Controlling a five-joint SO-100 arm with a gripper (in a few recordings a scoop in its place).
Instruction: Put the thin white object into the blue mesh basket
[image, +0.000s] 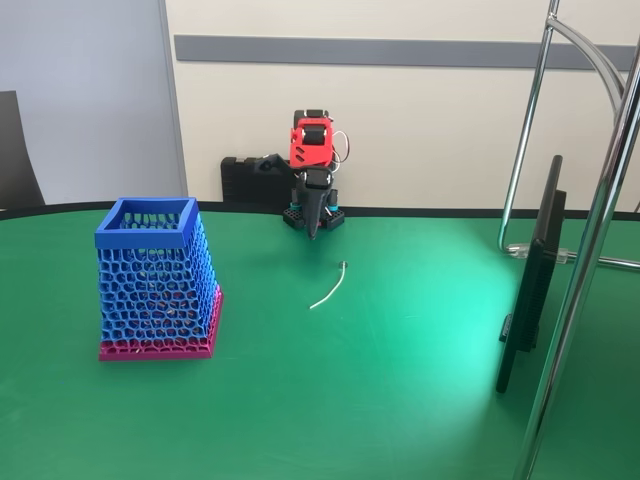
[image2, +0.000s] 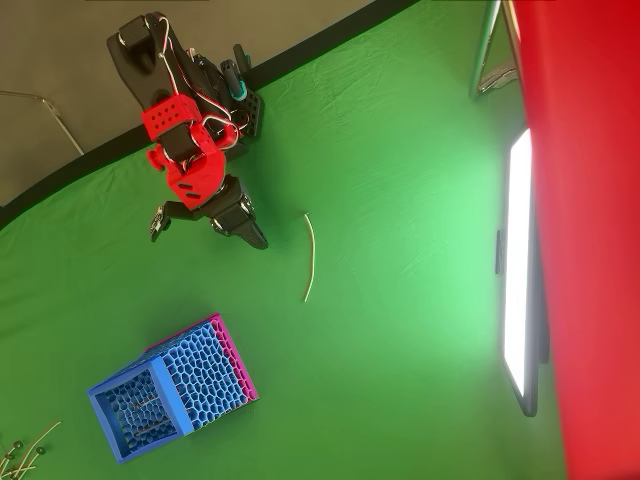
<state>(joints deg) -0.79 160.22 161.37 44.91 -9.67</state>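
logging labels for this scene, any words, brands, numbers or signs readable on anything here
None: no text can be read in either view.
The arm, the blue mesh basket and the thin white object carry no visible lettering.
The screen is glare white in the overhead view and edge-on in the fixed view, so nothing on it is legible.

A green cloth-covered table (image: 400, 400) fills the scene. A thin black flat monitor (image: 535, 275) stands on edge at its right in the fixed view, beside a shiny chrome tube stand (image: 585, 280). Behind runs a cream wall with a grey horizontal strip (image: 400, 50).
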